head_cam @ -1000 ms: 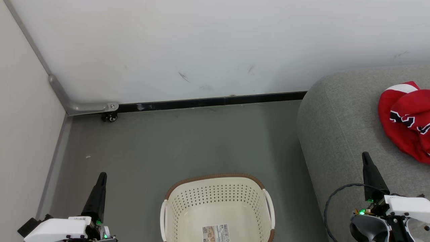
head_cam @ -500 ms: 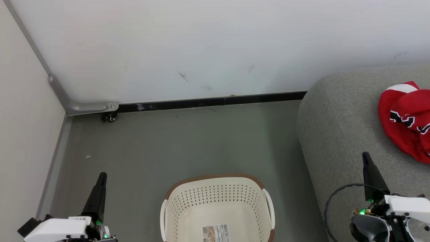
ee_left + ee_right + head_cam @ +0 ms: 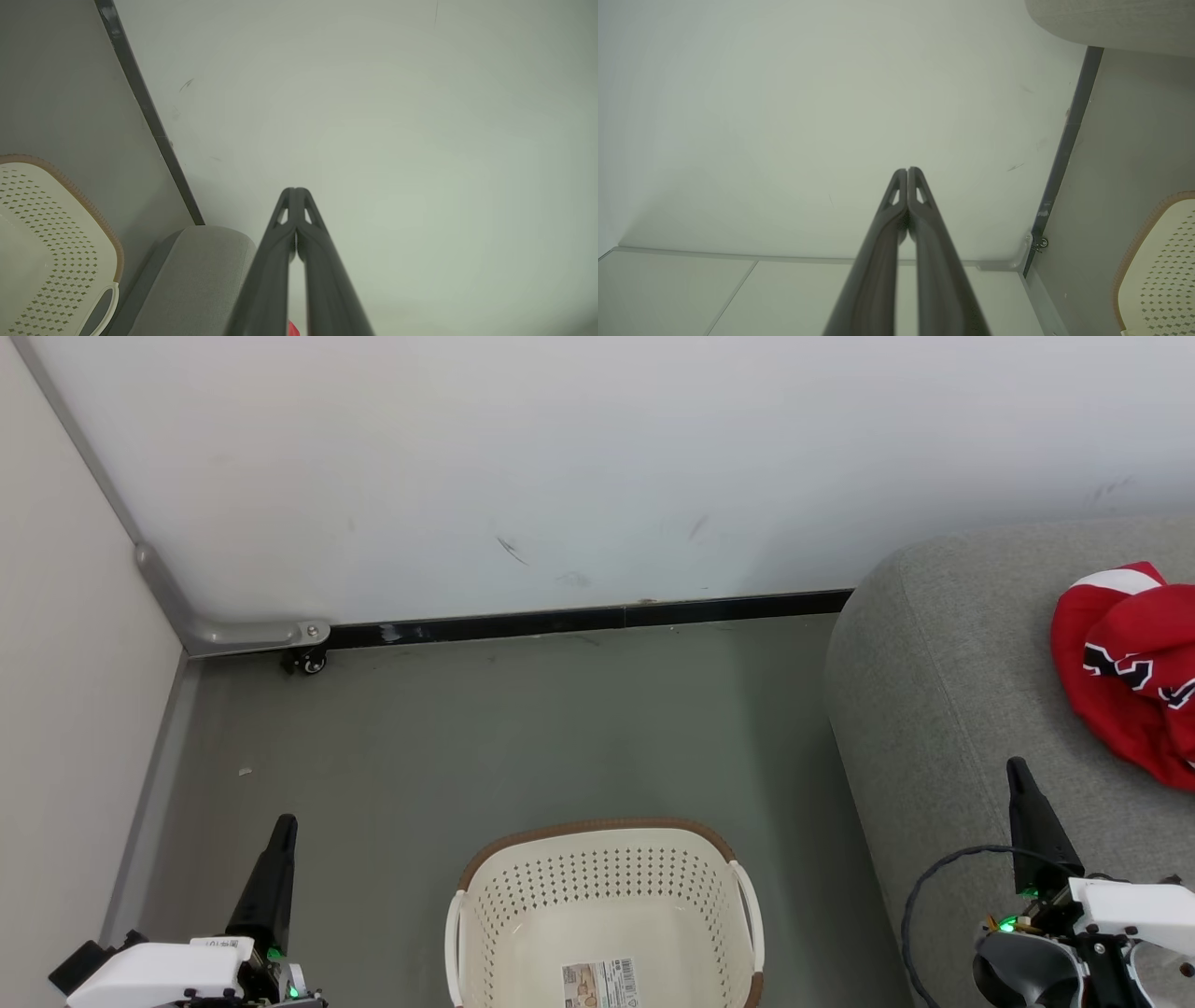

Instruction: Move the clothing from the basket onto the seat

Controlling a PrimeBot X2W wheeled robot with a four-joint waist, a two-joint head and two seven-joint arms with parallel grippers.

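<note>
The red clothing (image 3: 1130, 663), with white trim and black-and-white lettering, lies bunched on the grey seat (image 3: 943, 709) at the right edge of the head view. On the floor at bottom centre stands the cream basket (image 3: 523, 915) with a brown rim; inside it I see just a paper label (image 3: 599, 984). My left gripper (image 3: 285, 823) hovers left of the basket, shut and holding nothing. My right gripper (image 3: 1015, 765) is over the seat's front part, shut and holding nothing, well short of the clothing. In the wrist views, the left gripper (image 3: 295, 190) and the right gripper (image 3: 907, 170) have fingertips pressed together.
A white wall with a black baseboard (image 3: 588, 616) closes off the back. A pale panel on the left ends in a metal bracket with a small caster (image 3: 306, 661). Grey floor (image 3: 523, 728) stretches between the wall, the basket and the seat.
</note>
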